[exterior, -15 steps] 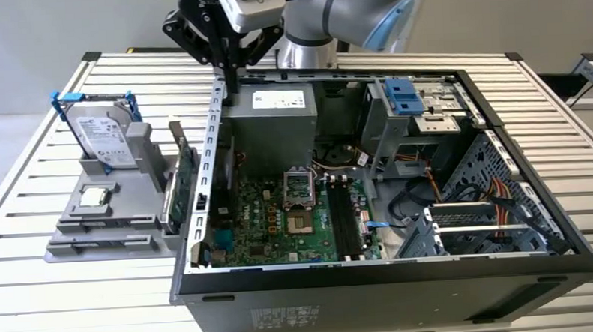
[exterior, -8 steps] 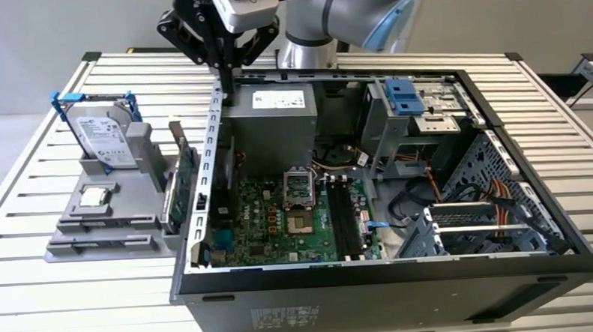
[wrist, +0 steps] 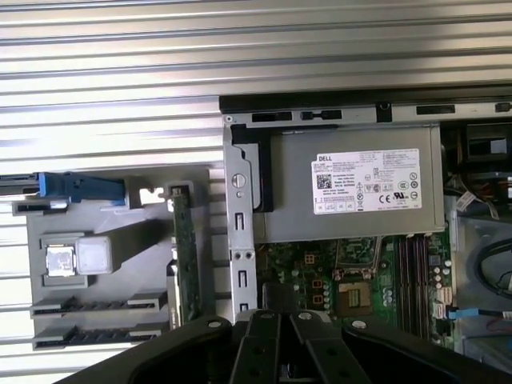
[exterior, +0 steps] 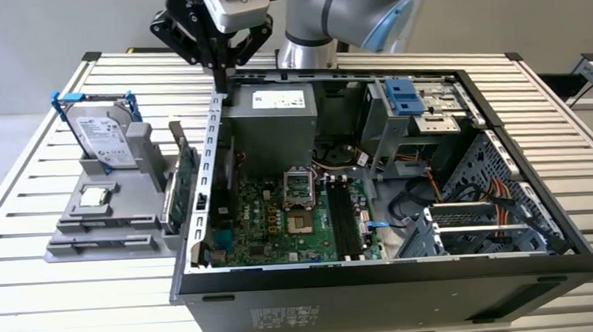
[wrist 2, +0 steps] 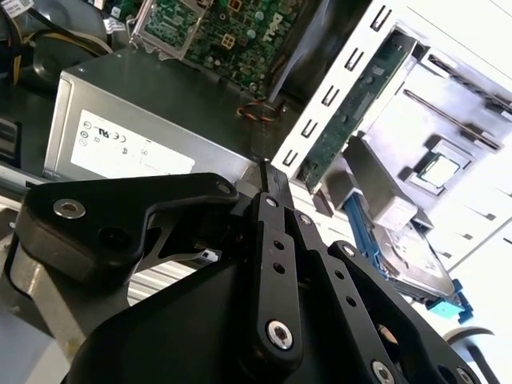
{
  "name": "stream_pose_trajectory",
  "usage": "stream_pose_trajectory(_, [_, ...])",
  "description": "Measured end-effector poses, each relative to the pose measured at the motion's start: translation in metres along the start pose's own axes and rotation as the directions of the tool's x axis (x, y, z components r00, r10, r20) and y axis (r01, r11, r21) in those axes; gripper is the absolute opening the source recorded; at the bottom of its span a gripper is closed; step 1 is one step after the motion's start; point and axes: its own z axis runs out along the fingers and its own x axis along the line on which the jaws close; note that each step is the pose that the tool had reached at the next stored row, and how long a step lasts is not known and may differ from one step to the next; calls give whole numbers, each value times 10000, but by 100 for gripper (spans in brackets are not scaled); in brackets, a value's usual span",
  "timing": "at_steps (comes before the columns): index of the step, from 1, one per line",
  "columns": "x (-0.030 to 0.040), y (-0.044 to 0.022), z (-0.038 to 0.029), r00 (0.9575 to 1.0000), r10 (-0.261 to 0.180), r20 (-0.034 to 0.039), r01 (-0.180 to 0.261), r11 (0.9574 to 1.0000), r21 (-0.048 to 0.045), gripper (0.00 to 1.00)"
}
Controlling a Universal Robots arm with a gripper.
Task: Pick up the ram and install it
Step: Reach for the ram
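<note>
1. Where its two black fingers end, the gripper (exterior: 221, 81) has its jaws pressed together into one narrow tip. Nothing can be made out between them in the exterior view or in the second wrist view (wrist 2: 274, 172).
2. Pointing straight down, the gripper hangs just above the metal side wall (exterior: 213, 139) of an open computer case (exterior: 382, 290), at the far corner on the exterior view's left.
3. Just beside that corner, inside the case, sits a grey power supply (exterior: 270, 126) with a white label.
4. Nearer the camera lies the green motherboard (exterior: 269, 231), with long dark memory slots (exterior: 339, 217) running along it.
5. The ram cannot be told apart. The slots are too small to show whether a stick sits in one.
6. Outside the case, on the exterior view's left, a grey holder (exterior: 100, 248) stands close to the wall.
7. The holder carries a silver hard drive (exterior: 103, 133) with blue rails standing upright, a square processor chip (exterior: 96, 196) lying flat, and a green card (exterior: 186, 189) standing on edge next to the case.
8. In the first wrist view, two notched strips (wrist: 100, 304) lie at the holder's end. What they contain cannot be told.
9. Everything rests on a slatted metal table (exterior: 42, 304).
</note>
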Motion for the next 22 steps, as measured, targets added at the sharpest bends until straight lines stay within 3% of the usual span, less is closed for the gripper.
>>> stream_pose_trajectory(13, [112,-8,-3,10000,-1,0,1,10000,0,0])
stream_pose_trajectory(22, [140,-10,-4,10000,1,-1,-1,10000,0,0])
